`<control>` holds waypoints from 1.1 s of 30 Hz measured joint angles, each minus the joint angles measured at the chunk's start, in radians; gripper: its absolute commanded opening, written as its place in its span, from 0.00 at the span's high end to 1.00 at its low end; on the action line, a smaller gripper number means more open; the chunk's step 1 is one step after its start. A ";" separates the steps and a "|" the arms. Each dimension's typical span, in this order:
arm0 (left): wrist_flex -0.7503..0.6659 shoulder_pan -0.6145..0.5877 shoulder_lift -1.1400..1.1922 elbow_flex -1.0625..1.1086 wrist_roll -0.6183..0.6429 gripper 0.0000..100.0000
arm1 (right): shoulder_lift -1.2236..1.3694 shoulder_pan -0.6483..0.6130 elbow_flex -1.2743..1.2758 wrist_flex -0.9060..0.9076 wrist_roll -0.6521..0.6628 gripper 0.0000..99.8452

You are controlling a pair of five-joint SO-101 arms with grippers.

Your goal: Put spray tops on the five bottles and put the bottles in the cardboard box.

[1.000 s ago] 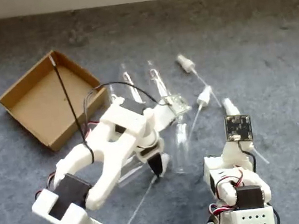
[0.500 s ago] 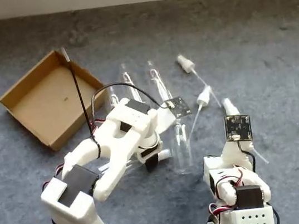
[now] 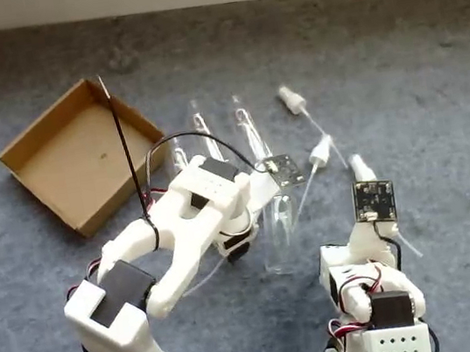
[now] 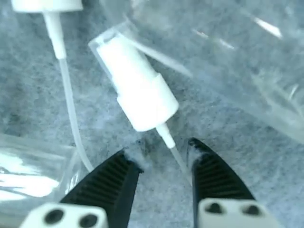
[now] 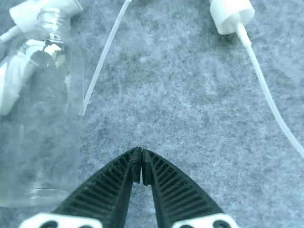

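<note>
Left gripper (image 4: 161,151): jaws moderately open, straddling the thin dip tube (image 4: 174,152) of a white plastic spray top (image 4: 140,97). Top lay on grey carpet (image 4: 266,156) between clear plastic bottles (image 4: 237,47).

Judgement: take the stout collar, not the limp tube, and close squarely.

Top: smooth, cylindrical, capped nozzle.

Right gripper (image 5: 141,165): closed, empty.

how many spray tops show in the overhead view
3, in a row toward the right arm: the far spray top, the middle spray top, and the near spray top partly behind that arm's wrist camera. Others may be hidden under the left arm.
</note>
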 measured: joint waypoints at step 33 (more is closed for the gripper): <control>0.166 -0.170 -0.539 0.118 0.101 0.91 | 0.000 0.000 0.000 0.000 0.000 1.00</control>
